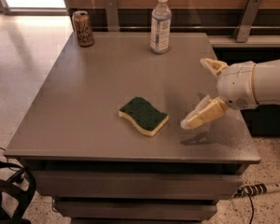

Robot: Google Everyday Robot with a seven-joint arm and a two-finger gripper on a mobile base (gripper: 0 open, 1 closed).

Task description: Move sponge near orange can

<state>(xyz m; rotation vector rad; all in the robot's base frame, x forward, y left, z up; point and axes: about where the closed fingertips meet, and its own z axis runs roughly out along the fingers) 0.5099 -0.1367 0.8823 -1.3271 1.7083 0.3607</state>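
The sponge (143, 115), dark green on top with a pale yellow layer below, lies flat near the front middle of the grey table (74, 106). The orange can (83, 28) stands upright at the table's far left corner. My gripper (198, 92) comes in from the right, above the table's right side, a short way right of the sponge and apart from it. Its pale fingers (203, 116) are spread wide and hold nothing.
A clear plastic bottle (160, 24) with a white cap stands at the back middle of the table. A wooden wall with metal brackets (245, 17) runs behind. A black object (9, 195) sits on the floor at the lower left. A power strip (259, 189) lies at the lower right.
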